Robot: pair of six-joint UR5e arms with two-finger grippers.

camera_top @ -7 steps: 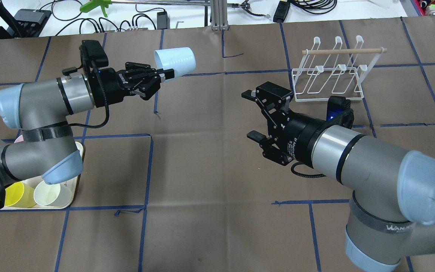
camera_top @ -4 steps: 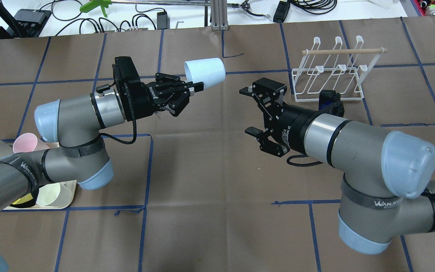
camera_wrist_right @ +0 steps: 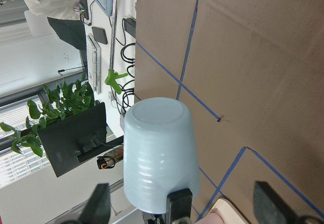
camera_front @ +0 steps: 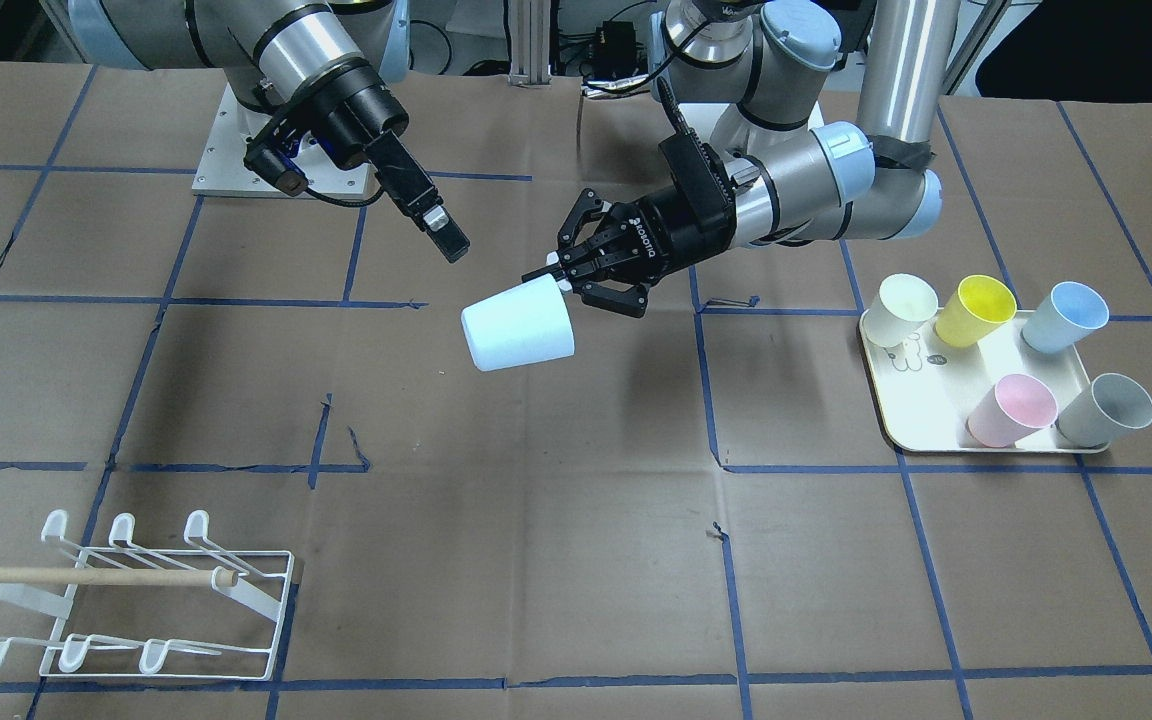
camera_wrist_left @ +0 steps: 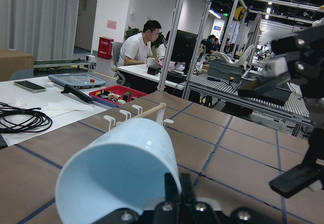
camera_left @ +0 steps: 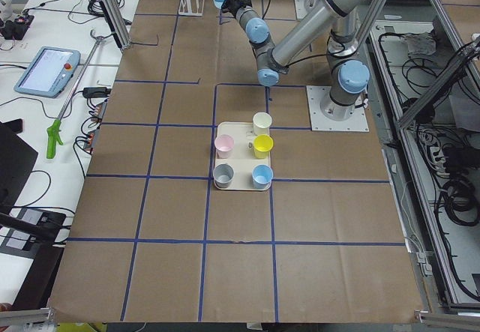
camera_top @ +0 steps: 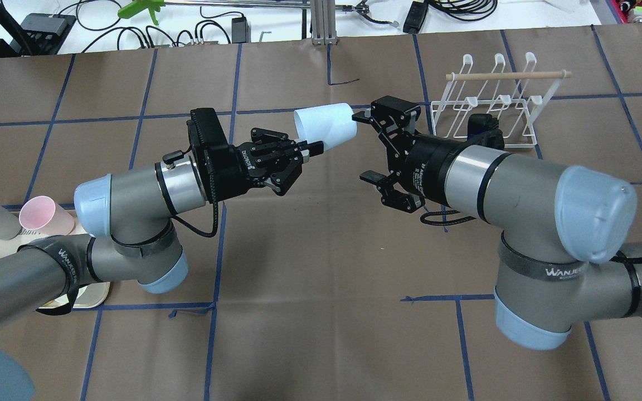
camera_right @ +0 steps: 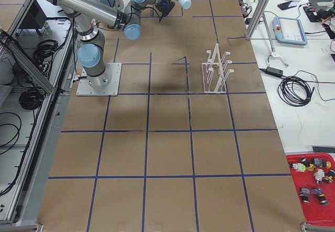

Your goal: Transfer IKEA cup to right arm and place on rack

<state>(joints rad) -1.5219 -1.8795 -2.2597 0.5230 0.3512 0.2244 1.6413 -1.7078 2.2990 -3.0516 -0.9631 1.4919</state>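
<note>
Grips the pale blue cup [camera_top: 326,125] by its rim with the closed left gripper [camera_top: 309,149], up above the middle of the counter [camera_top: 298,250]. Lies level, bottom pointing right, just beside the right gripper [camera_top: 366,147], wide open, not yet around it.

Tray [camera_front: 936,400]: cream, on the brown-papered table [camera_front: 536,520].
Cups on it: yellow cup [camera_front: 976,310], pink cup [camera_front: 1011,410], grey cup [camera_front: 1106,410], blue cup [camera_front: 1064,315], cream cup [camera_front: 906,308].
</note>
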